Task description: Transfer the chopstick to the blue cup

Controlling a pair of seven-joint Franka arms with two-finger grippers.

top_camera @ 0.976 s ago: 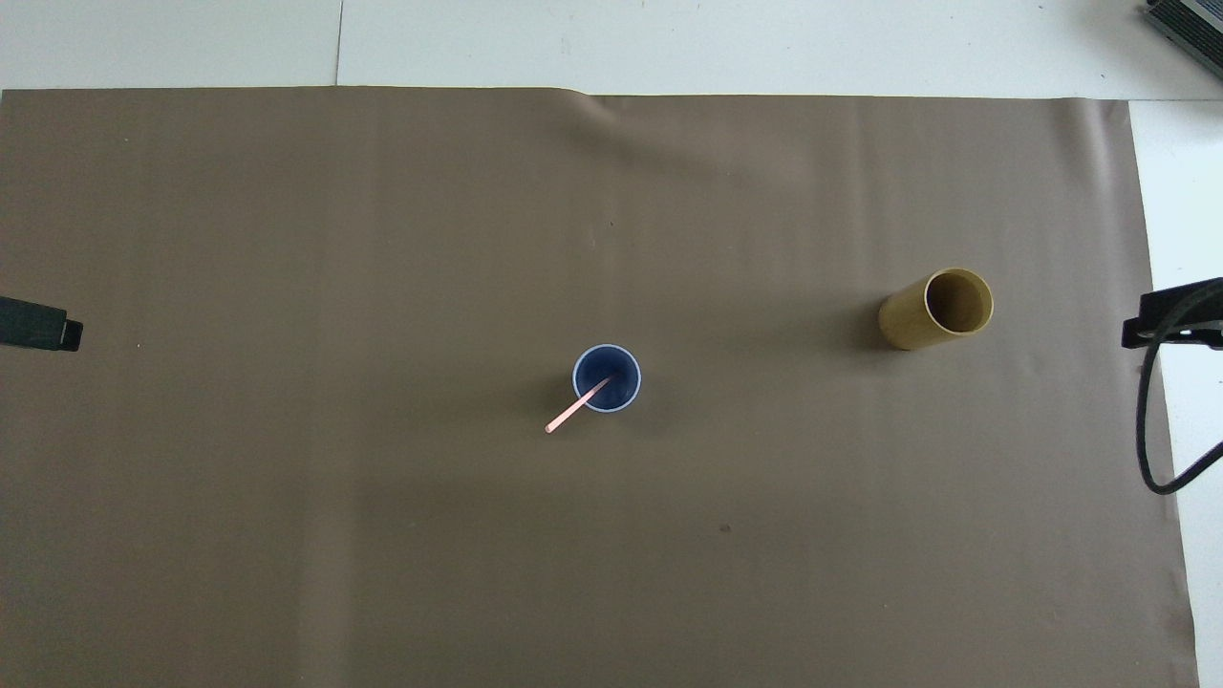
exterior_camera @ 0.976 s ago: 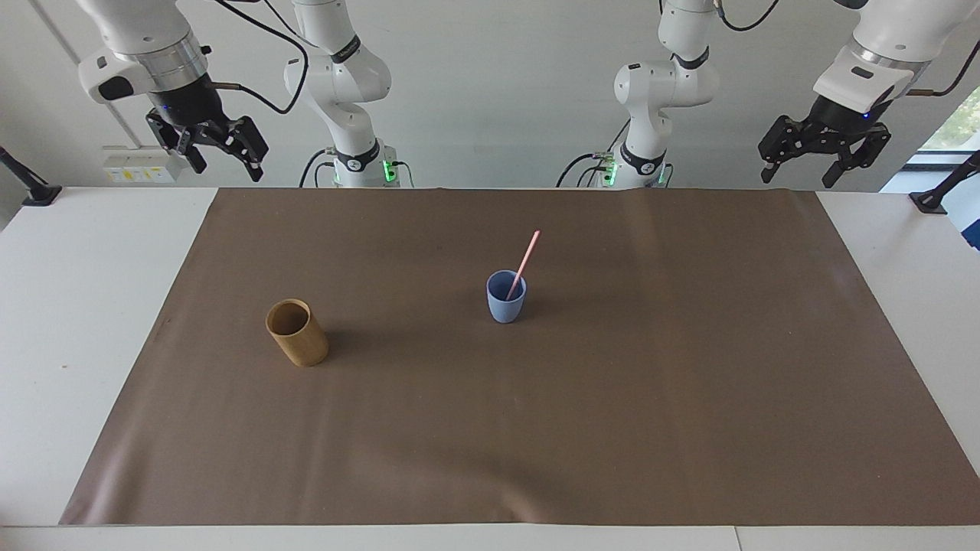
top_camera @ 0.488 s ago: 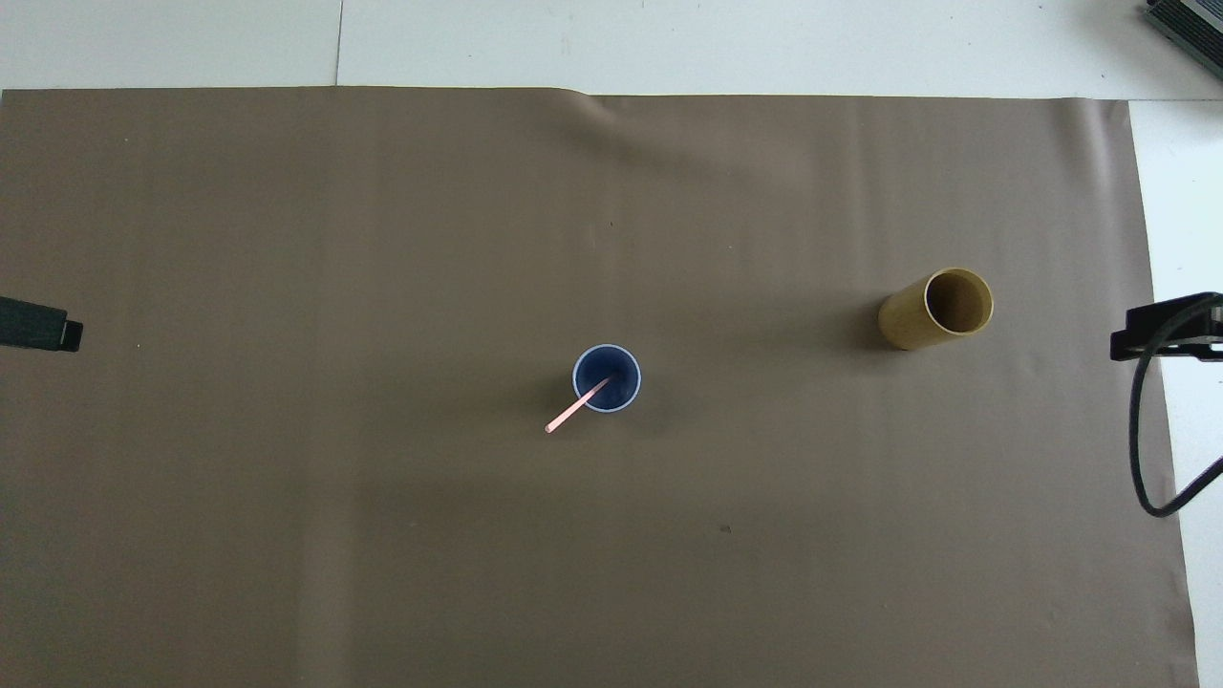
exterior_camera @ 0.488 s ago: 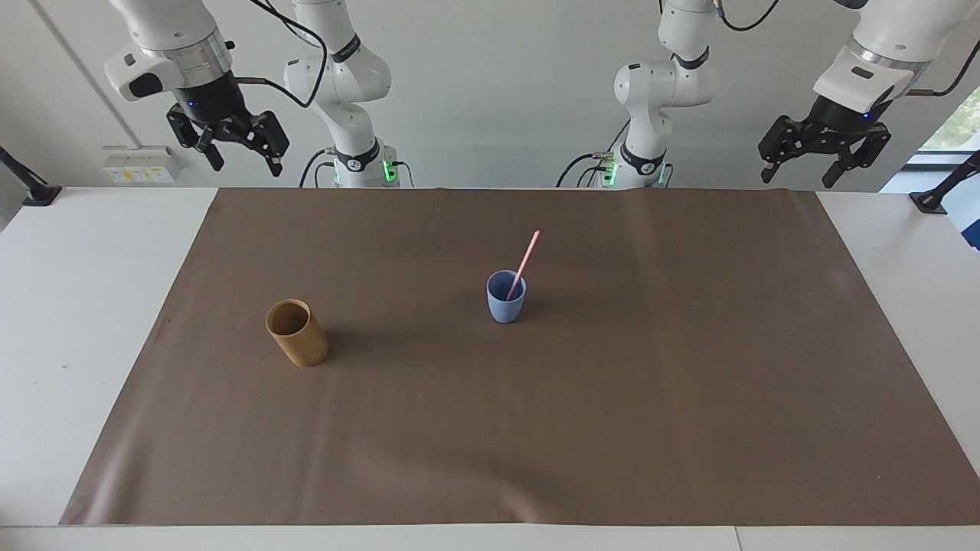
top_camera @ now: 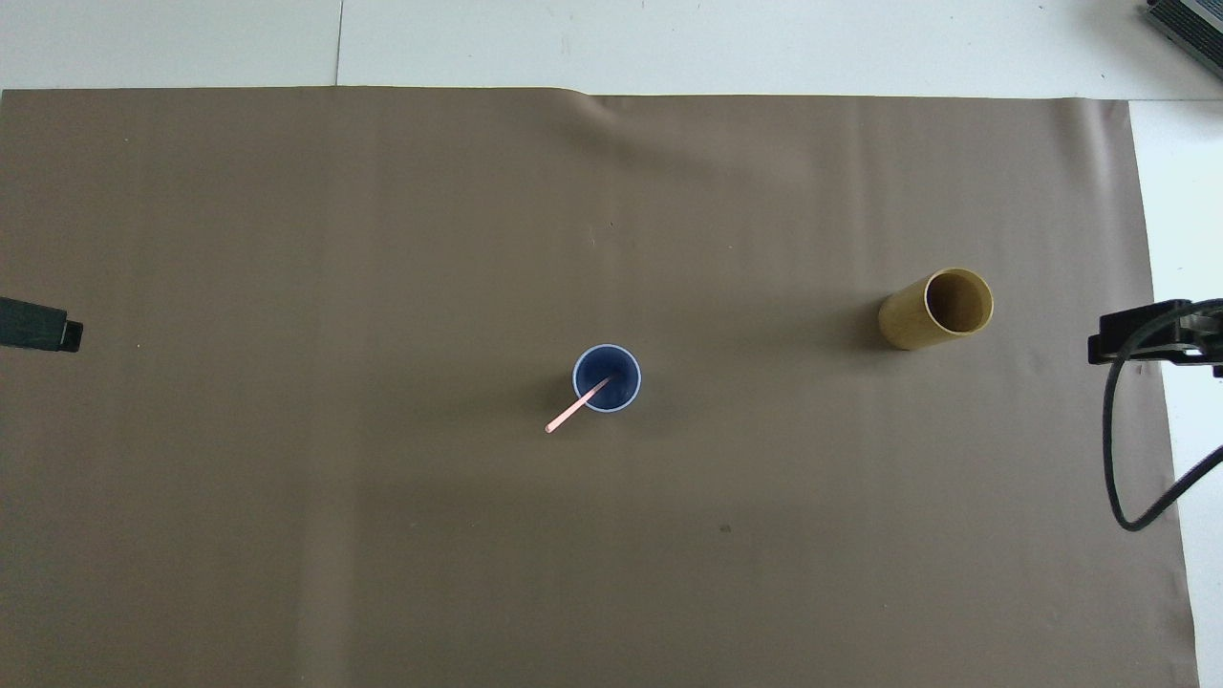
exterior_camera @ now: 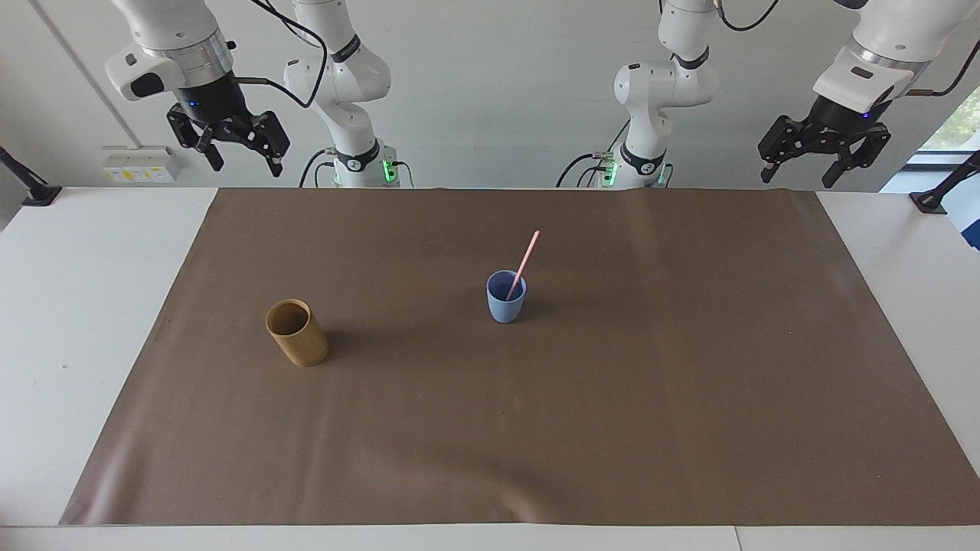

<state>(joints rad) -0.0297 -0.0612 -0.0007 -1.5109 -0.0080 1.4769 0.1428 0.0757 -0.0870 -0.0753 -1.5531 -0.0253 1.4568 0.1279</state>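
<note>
The pale-pink chopstick point(exterior_camera: 525, 260) stands tilted in the blue cup point(exterior_camera: 505, 304) at the middle of the brown mat, and leans on its rim toward the robots. The overhead view shows the stick point(top_camera: 573, 413) and the cup point(top_camera: 621, 397) too. My right gripper point(exterior_camera: 240, 155) is open and empty, high above the middle of the mat's short edge at the right arm's end. My left gripper point(exterior_camera: 798, 171) is open and empty, high above the left arm's end, and waits. Only a tip of each shows in the overhead view.
A tan-brown cylindrical cup point(exterior_camera: 297, 333) stands upright on the brown mat point(exterior_camera: 612, 398) toward the right arm's end; the overhead view shows the tan cup point(top_camera: 934, 309) too. A black cable point(top_camera: 1123, 449) hangs from the right arm.
My right gripper has moved a little toward the table's middle. The left arm, the cups and the chopstick have not moved.
</note>
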